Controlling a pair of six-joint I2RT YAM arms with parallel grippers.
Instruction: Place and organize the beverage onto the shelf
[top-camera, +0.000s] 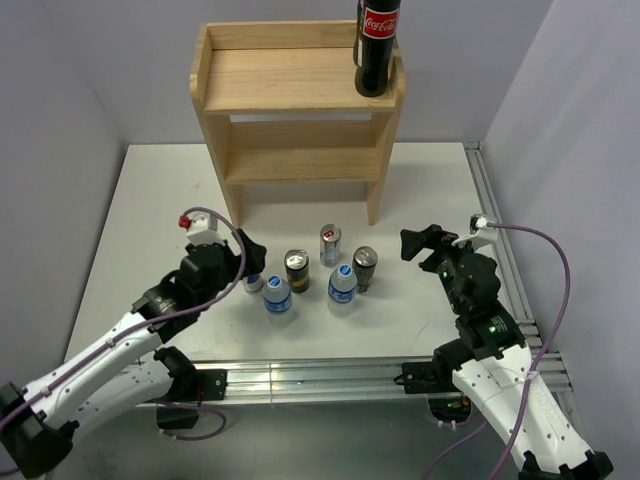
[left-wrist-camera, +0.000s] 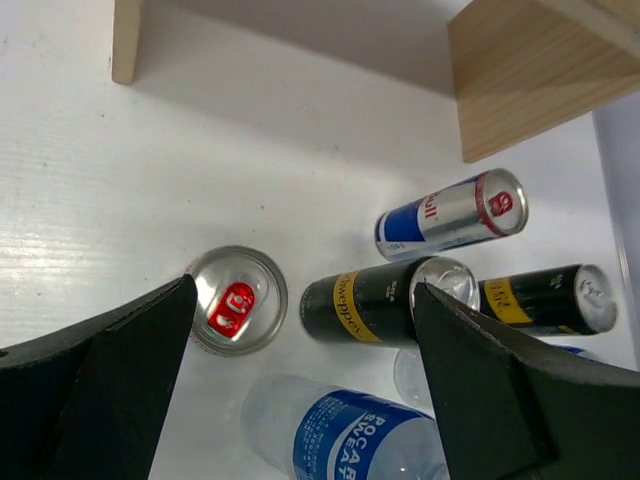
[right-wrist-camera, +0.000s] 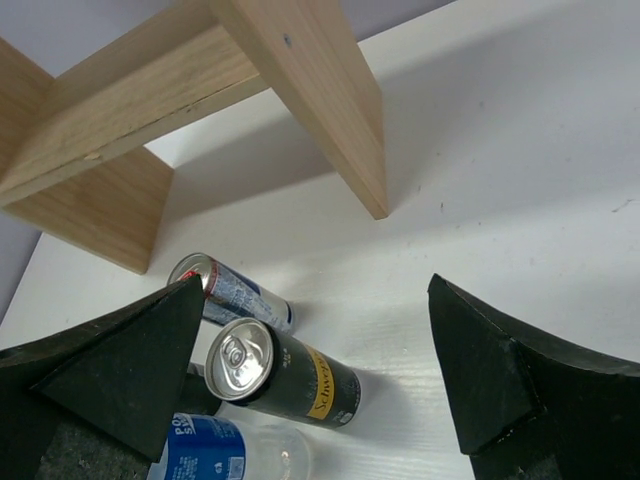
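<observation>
The pale wood shelf (top-camera: 297, 80) stands at the back, with a Coca-Cola bottle (top-camera: 377, 45) upright at the right end of its top board. Several drinks stand grouped on the table in front of it: a silver can with a red tab (top-camera: 252, 284), two Pocari Sweat bottles (top-camera: 278, 295) (top-camera: 342, 284), two black Schweppes cans (top-camera: 296, 270) (top-camera: 364, 267) and a Red Bull can (top-camera: 330, 244). My left gripper (top-camera: 246, 262) is open and empty above the red-tab can (left-wrist-camera: 238, 300). My right gripper (top-camera: 418, 243) is open and empty, right of the group.
The lower shelf board (top-camera: 300, 165) is bare. The shelf's legs (right-wrist-camera: 330, 120) stand on the white table (top-camera: 430, 190) just behind the drinks. A metal rail (top-camera: 495, 240) runs along the table's right edge and grey walls close in both sides.
</observation>
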